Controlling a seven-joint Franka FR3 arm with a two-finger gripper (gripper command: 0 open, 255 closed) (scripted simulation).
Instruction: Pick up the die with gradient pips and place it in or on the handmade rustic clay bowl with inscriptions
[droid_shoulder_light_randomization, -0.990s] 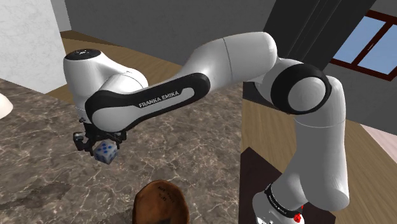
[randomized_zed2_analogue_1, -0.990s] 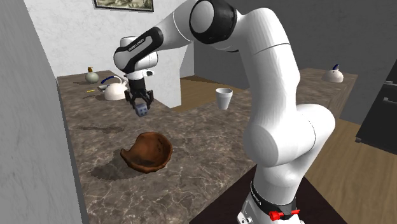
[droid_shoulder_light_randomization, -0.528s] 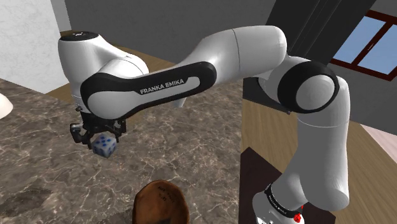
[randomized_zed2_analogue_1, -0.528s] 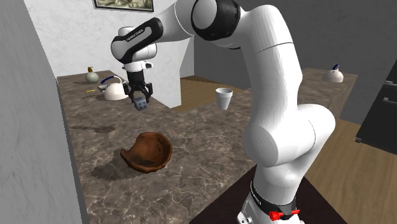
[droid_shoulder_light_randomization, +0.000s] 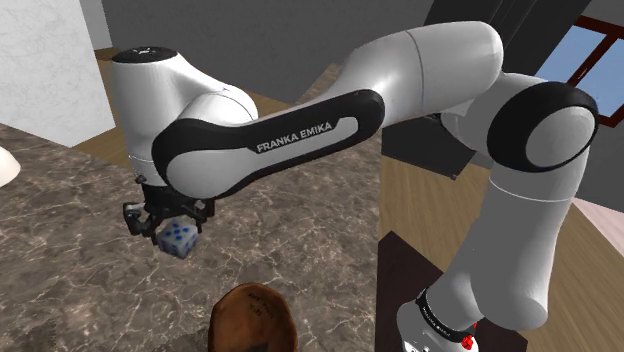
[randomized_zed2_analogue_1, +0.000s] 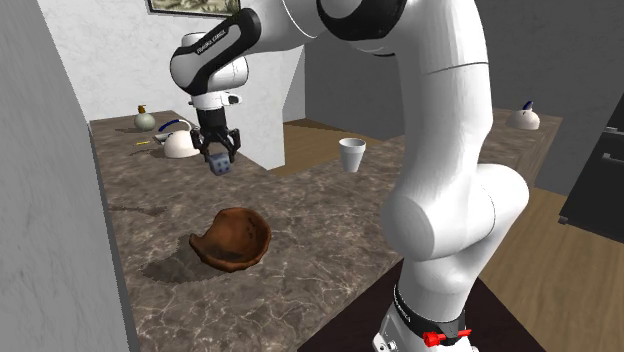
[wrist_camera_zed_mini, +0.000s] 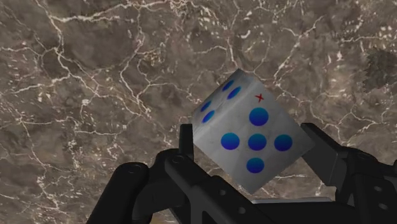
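White die with blue gradient pips held aloft, short of the brown rustic clay bowl
The black two-finger hand is clamped on the die's sides and carries it tilted, well above the dark marbled counter and beyond the bowl's far edge. The skewed grip may let it twist loose, and if let go from this height or off-centre it could clip the bowl's uneven rim and bounce away
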